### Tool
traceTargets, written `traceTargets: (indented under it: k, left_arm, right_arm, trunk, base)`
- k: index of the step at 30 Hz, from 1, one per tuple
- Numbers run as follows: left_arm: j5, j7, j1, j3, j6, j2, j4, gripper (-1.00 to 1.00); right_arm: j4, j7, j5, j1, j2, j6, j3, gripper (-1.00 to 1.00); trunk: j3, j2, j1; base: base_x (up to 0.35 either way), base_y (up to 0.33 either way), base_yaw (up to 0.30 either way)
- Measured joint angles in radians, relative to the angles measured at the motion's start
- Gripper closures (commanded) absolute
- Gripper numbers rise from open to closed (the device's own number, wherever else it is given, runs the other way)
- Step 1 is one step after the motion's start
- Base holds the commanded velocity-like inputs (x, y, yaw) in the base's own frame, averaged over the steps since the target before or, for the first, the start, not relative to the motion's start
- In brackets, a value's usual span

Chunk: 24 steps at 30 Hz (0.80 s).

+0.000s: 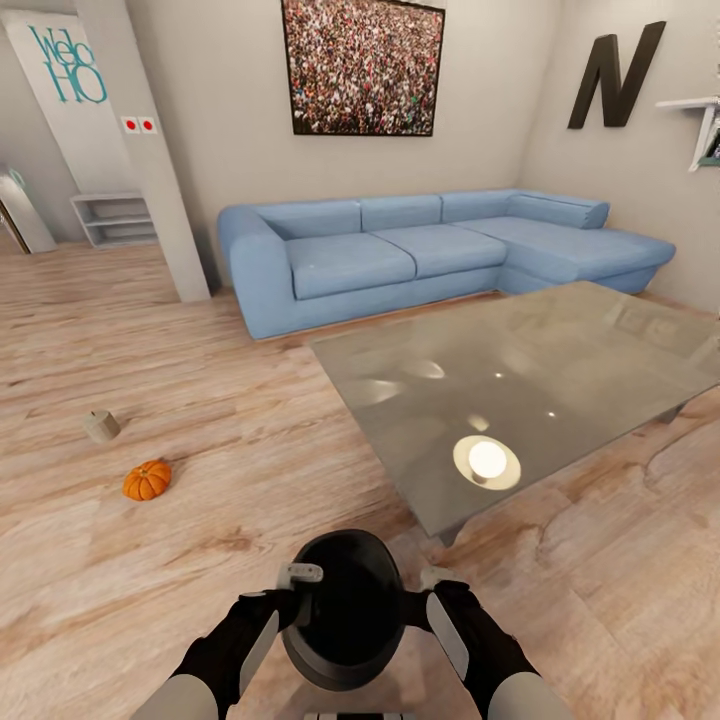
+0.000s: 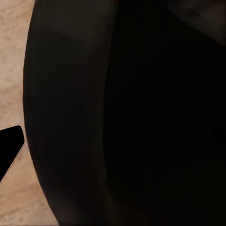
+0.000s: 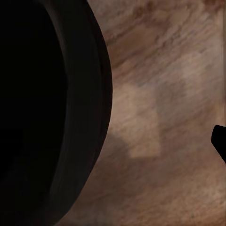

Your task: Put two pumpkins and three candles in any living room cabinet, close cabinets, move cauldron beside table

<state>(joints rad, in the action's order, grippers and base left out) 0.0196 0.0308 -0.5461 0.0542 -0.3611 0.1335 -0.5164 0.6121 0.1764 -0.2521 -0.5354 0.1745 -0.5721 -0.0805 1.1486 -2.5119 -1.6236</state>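
A black cauldron [image 1: 350,610] sits low in the head view, between my two arms. My left gripper [image 1: 300,575] is at its left rim with a grey fingertip lying over the edge, shut on the cauldron [image 2: 132,117]. My right gripper [image 1: 436,580] is beside the right wall. One of its fingers [image 3: 219,141] stands apart from the cauldron [image 3: 42,108] with floor between, so it looks open. An orange pumpkin [image 1: 147,480] lies on the wood floor to the left. A stubby tan candle [image 1: 101,425] is just beyond it. The cabinet is out of view.
A low glass table [image 1: 520,390] stands ahead and to the right, its near corner close to the cauldron. A blue corner sofa [image 1: 400,250] lines the back wall. A white pillar [image 1: 160,170] and low shelves [image 1: 115,220] stand at the back left. Open floor stretches to the left.
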Motion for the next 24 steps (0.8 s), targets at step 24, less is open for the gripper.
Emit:
traceTargets:
  k: [24]
  left_arm:
    - [0.007,0.000,-0.001,0.001,-0.014,0.002,-0.001,-1.00]
  right_arm:
    - [0.000,0.000,0.000,0.000,0.000,0.000,0.000,-1.00]
  trunk:
    - [-0.093,0.006,0.011]
  base:
    - [-0.038,0.000,0.000]
